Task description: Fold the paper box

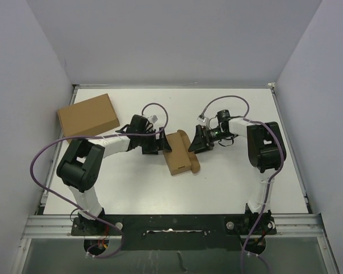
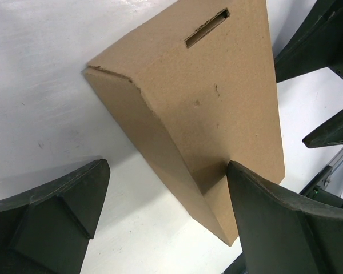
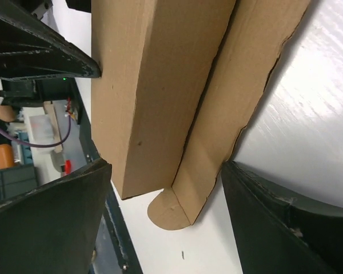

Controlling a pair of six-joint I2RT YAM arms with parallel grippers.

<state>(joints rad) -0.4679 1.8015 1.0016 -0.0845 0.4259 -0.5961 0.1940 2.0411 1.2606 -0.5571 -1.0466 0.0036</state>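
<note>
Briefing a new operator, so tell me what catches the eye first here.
A small flat brown cardboard mailer box lies in the middle of the white table, a rounded flap spread flat. The left gripper and right gripper flank it with wide jaws. A larger plain brown cardboard box sits at the far left.

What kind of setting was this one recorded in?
Probably a lab robot test cell: a white table boxed in by plain walls, a left arm and right arm bolted to a metal rail, with a paper box and a larger box as props.
</note>
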